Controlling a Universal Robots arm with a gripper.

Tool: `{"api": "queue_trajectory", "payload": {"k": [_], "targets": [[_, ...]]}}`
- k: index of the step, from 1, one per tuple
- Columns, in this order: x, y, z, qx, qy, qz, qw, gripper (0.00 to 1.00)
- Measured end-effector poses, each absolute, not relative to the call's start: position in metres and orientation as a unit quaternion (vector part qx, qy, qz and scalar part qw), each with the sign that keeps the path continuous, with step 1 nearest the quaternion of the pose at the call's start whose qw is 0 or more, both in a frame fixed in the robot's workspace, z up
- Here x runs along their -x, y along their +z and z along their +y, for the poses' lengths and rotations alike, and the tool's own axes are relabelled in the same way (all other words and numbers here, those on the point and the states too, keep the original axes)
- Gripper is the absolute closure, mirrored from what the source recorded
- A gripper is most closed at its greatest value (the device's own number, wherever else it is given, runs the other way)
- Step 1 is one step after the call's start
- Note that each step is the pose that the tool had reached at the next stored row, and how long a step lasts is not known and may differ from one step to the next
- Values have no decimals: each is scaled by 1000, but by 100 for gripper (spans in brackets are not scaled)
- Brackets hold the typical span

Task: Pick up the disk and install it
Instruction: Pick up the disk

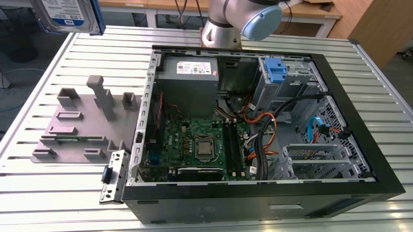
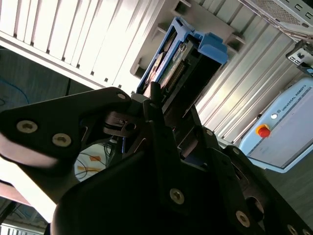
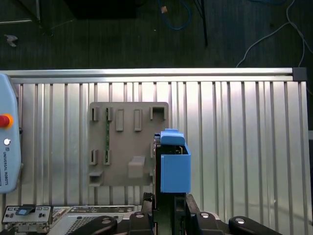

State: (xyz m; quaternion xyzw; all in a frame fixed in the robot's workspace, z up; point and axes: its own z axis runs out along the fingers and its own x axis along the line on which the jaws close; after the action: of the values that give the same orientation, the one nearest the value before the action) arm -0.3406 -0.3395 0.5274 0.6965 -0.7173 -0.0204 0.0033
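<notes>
Stiff, dense and shock-shy, the disk (image 3: 174,169) hangs above the grey rack (image 3: 122,147), with the gripper (image 3: 168,205) clamped on its blue-framed edges.

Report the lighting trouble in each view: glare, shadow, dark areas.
Exterior view: even light, soft sheen on the table. Second wrist view: strong glare on the slats behind the disk, and the gripper is a dark mass. First wrist view: bright streak along the table edge, dark floor beyond.
</notes>
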Motion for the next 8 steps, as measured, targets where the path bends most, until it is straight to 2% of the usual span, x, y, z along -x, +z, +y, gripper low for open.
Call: {"api": "queue_trajectory", "payload": {"k": [8], "targets": [[326,527,-339,-696,-20,-717,3,65]]}}
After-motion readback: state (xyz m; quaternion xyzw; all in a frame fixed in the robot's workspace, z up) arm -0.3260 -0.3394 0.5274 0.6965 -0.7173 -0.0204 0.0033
